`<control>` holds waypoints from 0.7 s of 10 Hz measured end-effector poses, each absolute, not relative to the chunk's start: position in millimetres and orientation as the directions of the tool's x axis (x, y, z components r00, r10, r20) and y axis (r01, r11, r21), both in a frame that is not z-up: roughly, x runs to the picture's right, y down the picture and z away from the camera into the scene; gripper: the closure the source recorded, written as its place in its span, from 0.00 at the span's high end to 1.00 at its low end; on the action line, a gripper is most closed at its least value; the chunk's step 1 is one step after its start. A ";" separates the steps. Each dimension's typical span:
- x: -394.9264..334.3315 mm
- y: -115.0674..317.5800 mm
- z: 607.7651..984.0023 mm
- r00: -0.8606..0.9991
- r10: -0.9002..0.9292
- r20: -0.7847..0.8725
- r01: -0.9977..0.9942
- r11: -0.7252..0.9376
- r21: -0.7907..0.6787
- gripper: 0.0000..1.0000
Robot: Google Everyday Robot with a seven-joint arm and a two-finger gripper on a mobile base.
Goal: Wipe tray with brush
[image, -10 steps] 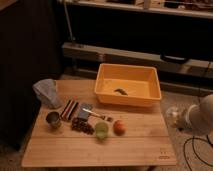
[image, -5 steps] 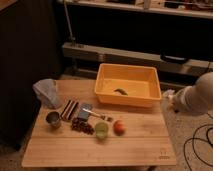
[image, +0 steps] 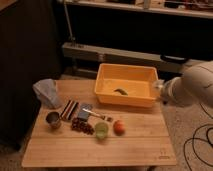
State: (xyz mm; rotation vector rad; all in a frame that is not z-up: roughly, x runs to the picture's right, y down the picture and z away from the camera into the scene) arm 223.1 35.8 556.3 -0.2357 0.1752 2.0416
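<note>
Zero wiping done afaict; near edge of table [image: 100, 150] has cup, fruit, misc bits; further back tray [image: 126, 85] w/ dark thing inside, maybe the brush [image: 120, 91]; gripper [image: 159, 88] at tray's right rim, holding something small and pale.

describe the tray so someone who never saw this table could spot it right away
Start at the wooden table and look to its back right corner. The tray is the big orange-yellow rectangular bin there, with sloped walls and a small dark object lying inside. It is far larger than the items at the table's front left, and the gripper sits at its right rim.
</note>
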 end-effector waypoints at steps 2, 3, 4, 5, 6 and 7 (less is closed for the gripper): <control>220.7 34.0 558.2 -0.439 0.852 -0.283 -0.878 -0.474 -0.066 0.00; 218.7 33.5 562.7 -0.429 0.848 -0.310 -0.871 -0.479 -0.106 0.00; 215.0 32.4 566.5 -0.417 0.849 -0.324 -0.869 -0.477 -0.132 0.00; 213.5 33.1 569.3 -0.411 0.851 -0.328 -0.870 -0.474 -0.140 0.00; 211.0 34.4 572.2 -0.403 0.854 -0.331 -0.871 -0.468 -0.148 0.00; 207.2 34.3 573.9 -0.391 0.858 -0.333 -0.874 -0.459 -0.156 0.00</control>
